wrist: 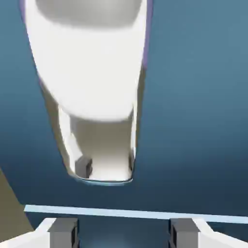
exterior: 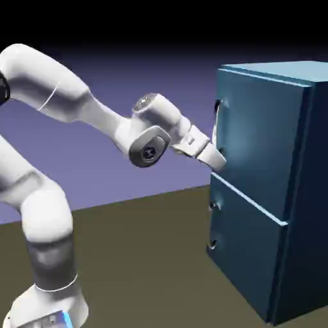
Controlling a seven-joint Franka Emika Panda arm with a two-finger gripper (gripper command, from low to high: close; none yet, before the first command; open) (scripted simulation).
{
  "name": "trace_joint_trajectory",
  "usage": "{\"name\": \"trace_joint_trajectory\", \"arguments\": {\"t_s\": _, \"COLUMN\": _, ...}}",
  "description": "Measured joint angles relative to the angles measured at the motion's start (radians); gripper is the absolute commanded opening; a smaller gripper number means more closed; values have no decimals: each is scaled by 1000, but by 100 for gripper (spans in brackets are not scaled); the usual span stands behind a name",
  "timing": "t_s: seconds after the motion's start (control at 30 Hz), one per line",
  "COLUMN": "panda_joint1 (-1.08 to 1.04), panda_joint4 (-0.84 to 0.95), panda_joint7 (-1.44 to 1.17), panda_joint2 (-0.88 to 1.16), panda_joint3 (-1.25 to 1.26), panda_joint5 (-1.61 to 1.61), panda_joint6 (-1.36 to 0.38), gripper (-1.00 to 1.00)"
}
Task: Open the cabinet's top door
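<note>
claw: the claw [exterior: 218, 160] is right up at the front of the cabinet [exterior: 272, 186], just under the top door's handle. In the hand view its two grey fingertips [wrist: 63, 231] sit well apart at the bottom edge with nothing between them, so it's wide and holding nothing.
handle: curved pale-grey handle [wrist: 99, 97] fills the upper middle of the hand view, above the tips, not between them. Looks to me like it's lined up for a grab but not there yet.
top door: the top door [exterior: 256, 138] looks shut, flush with the cabinet front, the handle at its left edge.
seam: a light line [wrist: 135, 213] runs across just above the fingertips; I'd guess that's the gap between the top door and the lower panel [exterior: 246, 246].
arm: white arm [exterior: 70, 96] reaches over from the exterior view's left.
surface: plain brownish surface [exterior: 147, 269], the cabinet standing on it.
room: flat blue-violet backdrop [exterior: 141, 77], going dark up top.
</note>
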Motion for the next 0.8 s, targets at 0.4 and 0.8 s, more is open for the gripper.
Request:
{"name": "trace_joint_trajectory", "arguments": {"t_s": 0.4, "panda_joint1": 412, "panda_joint4": -2, "panda_joint7": -239, "panda_joint2": 435, "panda_joint3": -401, "panda_joint5": 489, "panda_joint6": -120, "gripper": 0}}
{"name": "trace_joint_trajectory", "arguments": {"t_s": 0.8, "panda_joint1": 824, "panda_joint4": -4, "panda_joint7": -478, "panda_joint2": 870, "panda_joint3": -802, "panda_joint5": 977, "panda_joint6": -240, "gripper": 0}}
